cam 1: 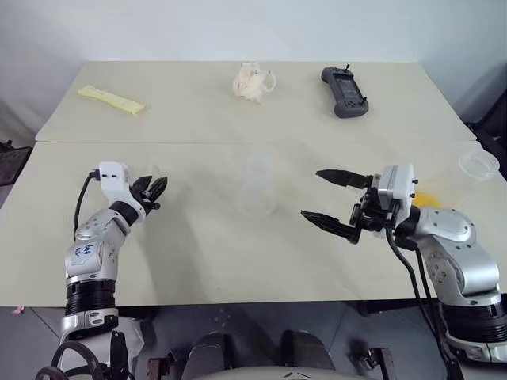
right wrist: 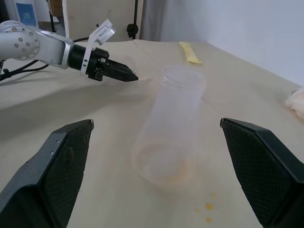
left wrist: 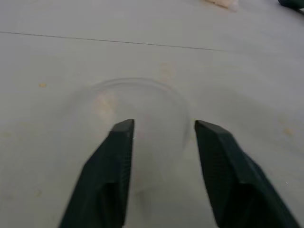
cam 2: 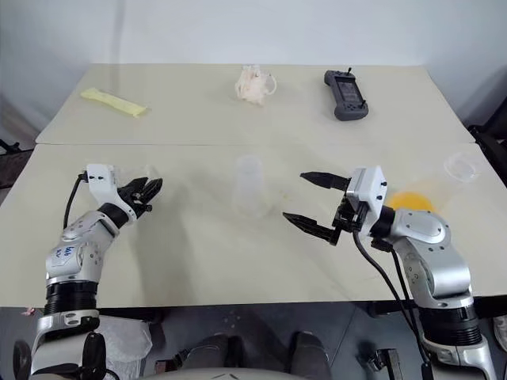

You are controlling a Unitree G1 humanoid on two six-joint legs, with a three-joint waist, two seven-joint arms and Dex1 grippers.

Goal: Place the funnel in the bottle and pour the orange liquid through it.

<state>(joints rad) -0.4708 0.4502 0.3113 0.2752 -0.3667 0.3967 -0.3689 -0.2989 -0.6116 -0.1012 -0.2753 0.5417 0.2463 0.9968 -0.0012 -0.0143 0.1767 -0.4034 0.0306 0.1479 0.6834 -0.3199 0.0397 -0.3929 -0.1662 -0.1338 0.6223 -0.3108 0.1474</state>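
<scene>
Black and ridged, the 2 fingers [left wrist: 118, 161] of the left gripper [cam 1: 152, 190] stood a little apart on either side of the funnel [left wrist: 135, 111], whose clear round rim curved just past their tips. Whether the fingers pressed on it, I could not tell. The funnel sat on the pale table [cam 1: 190, 261], faint against the surface.

Off toward the other arm, near the middle of the table, the bottle [cam 1: 258, 186] stood upright, clear and empty apart from an orange tinge at its base. In the right wrist view it stood between the spread fingers of the right gripper [cam 1: 334, 203], ahead of them and touching neither. That gripper was wide open, pointing across the table toward the bottle. A few small orange drops [right wrist: 205, 207] lay on the table just in front of the bottle.

Behind the right gripper, at the table's right edge, stood a clear flask [cam 1: 474, 170], with the orange liquid [cam 1: 428, 198] showing as a yellow-orange patch just beside the arm.

On the far side of the table, well apart from both grippers, lay 3 things: a pale yellow strip [cam 1: 111, 100] beyond the left gripper, a crumpled white cloth [cam 1: 252, 81] in the middle, and a dark handheld controller [cam 1: 344, 91] further right.
</scene>
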